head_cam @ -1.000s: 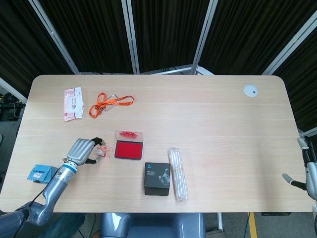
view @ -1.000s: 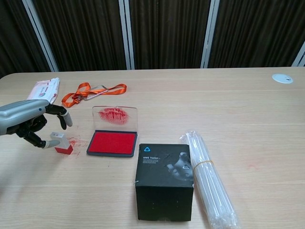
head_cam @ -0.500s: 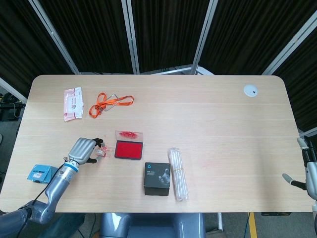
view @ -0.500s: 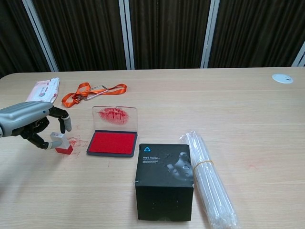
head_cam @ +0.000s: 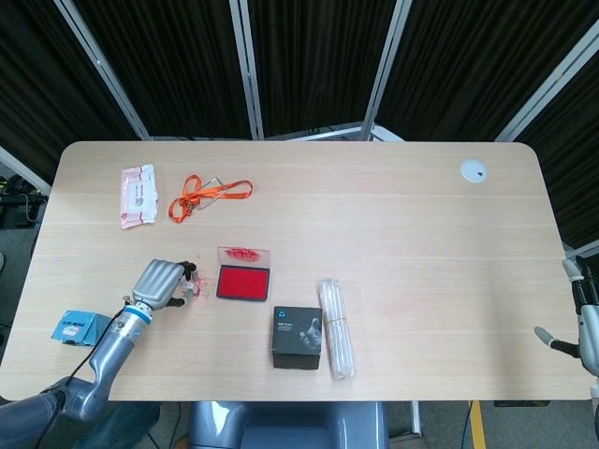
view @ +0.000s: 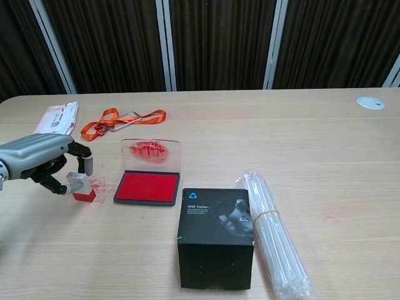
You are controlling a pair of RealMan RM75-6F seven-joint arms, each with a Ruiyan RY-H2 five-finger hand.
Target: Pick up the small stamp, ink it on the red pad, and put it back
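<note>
A pale wooden table with a smooth grain fills the head view. Near its left front, the metallic grey left hand curls its dark fingers around the small stamp, a little block with a pale top and a red base, which stands upright on the table and is pinched between thumb and fingers. Smudges of red ink mark the wood just right of the stamp. Just beside them lies the red pad, a flat rectangular tray of bright red felt in a dark frame, its clear hinged lid raised at the far edge and smeared red.

Nearer and right of the pad stands a matt black cardboard box, and beside it a bundle of clear plastic tubes held by a rubber band. Far left lie an orange lanyard and a white packet. A blue box lies at the near left edge. At the right edge of the head view only part of the right hand shows; its fingers cannot be made out
</note>
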